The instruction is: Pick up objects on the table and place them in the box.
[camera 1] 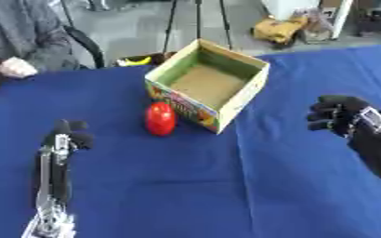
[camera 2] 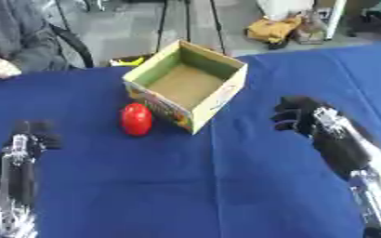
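— Well, what fills the view most?

— A table under a blue cloth, running edge to edge. Toward its far side stands an open cardboard box, turned cornerwise, its outer walls printed in bright colours, its inner walls green and its floor plain brown, with nothing showing in it.

— And the arms?

— The right hand comes in from the right, held above the cloth well apart from the box. Its dark fingers are mostly open, only slightly bent, and there is nothing in them. The left hand shows near the lower left, its forearm reaching up from the bottom edge; the fingers are bent over at the top, gripping nothing that I can see.

— Where's the thing to be picked up?

— A red rounded object stands on the cloth just beside the box's near-left wall, outside it; whether it touches the cardboard I cannot tell. It lies between the two hands, nearer the left one, and neither hand touches it.

— Anything smaller?

— A bit of yellow just past the far edge of the table, behind the box. I cannot make out what it is.
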Controlling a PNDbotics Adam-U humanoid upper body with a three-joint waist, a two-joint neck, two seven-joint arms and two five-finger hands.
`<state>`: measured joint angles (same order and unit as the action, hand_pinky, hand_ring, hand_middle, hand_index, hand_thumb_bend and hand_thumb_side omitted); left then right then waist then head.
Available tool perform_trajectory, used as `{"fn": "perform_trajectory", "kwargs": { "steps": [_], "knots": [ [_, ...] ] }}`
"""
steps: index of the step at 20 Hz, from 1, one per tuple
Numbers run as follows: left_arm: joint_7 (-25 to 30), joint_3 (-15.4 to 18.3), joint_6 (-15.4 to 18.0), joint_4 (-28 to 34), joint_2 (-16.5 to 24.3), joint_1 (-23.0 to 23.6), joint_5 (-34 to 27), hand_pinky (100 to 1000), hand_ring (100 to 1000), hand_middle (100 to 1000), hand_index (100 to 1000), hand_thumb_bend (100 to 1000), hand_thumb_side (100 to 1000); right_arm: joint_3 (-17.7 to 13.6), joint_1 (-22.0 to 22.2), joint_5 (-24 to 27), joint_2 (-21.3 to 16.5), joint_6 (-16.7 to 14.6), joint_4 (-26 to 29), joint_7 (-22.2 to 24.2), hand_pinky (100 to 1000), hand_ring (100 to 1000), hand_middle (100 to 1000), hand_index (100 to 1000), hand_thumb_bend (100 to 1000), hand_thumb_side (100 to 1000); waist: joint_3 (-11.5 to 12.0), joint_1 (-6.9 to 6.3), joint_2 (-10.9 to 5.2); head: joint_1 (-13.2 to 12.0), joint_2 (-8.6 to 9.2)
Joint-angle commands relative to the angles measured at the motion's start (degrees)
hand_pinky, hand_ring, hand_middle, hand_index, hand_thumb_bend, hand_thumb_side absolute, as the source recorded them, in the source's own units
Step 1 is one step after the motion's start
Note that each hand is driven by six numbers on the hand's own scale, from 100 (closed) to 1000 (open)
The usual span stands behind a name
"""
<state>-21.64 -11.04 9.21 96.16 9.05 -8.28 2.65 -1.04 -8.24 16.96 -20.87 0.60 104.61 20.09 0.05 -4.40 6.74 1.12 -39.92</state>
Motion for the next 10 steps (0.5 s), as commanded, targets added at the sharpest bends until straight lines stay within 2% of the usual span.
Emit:
{"fn": "perform_trajectory", "kwargs": {
  "steps": [1,7,10],
  "knots": [
    [0.52,0.53,-0.80,1.18,1.14,-1.17,0.55,535,569,603,673,540,904,-0.48,-0.42,0.30,-0.58,0.02,1.16,-0.16,723,738,710,813,100,774,0.04,0.30,-0.67,0.04,0.39],
    [3.98,1.03,-5.87,0.89,2.08,-3.19,3.92,524,564,601,671,547,903,-0.46,-0.37,0.33,-0.59,0.01,1.13,-0.11,723,738,710,813,100,774,0.00,0.36,-0.80,0.03,0.45],
    [7.08,1.23,-9.15,0.72,2.49,-4.31,6.13,522,566,605,677,593,867,-0.43,-0.36,0.33,-0.61,0.01,1.12,-0.09,723,738,711,813,100,773,-0.05,0.36,-0.84,0.09,0.53]
  ]
}}
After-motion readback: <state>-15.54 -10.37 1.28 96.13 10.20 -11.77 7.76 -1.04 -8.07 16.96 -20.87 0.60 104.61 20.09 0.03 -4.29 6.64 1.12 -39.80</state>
